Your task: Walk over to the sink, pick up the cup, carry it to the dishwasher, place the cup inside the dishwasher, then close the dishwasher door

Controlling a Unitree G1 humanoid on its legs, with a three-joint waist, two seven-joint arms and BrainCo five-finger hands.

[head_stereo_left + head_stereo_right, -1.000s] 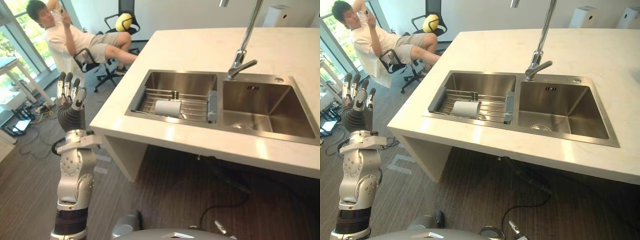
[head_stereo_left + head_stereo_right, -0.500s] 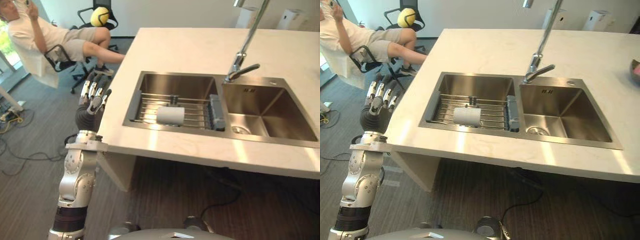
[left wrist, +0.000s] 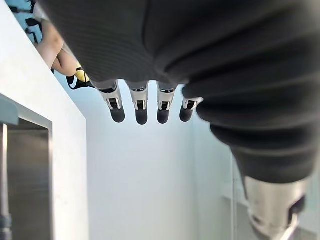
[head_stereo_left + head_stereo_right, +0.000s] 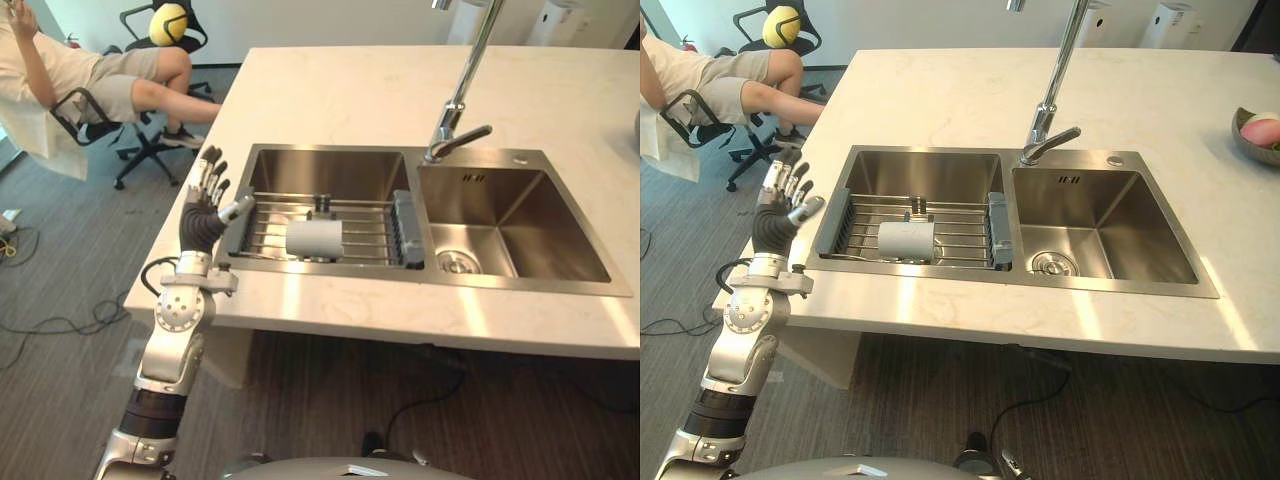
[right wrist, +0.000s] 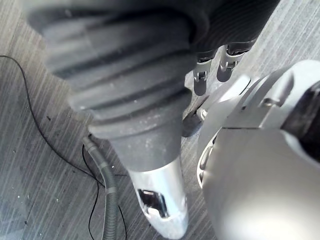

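Cup (image 4: 314,238) pickup is the step in hand, and it looks barely begun, as nothing is held yet. Widest in view is the pale worktop (image 4: 330,90), with the steel double sink (image 4: 520,287) set into it and a tall tap (image 4: 458,105) behind the divider. A wire rack (image 4: 365,225) with grey end pieces sits across the left basin, and the cup lies on its side on the bars near the rack's middle. Its long axis runs along the bars, parallel to the worktop's near edge, so its ends point toward the robot's left and right. Which end is the mouth I cannot tell. The left hand (image 4: 203,218) is raised just beside the worktop's left edge, near the sink's left rim, with its fingers (image 3: 141,112) straight and gripping nothing. The right hand (image 5: 125,65) hangs low over the floor, and it is open. To do this well, the left hand should probably cross the rim and descend on the cup from above. Thumb and fingers should close across the round body, square to the long axis, since a glancing nudge could roll it over the bars.
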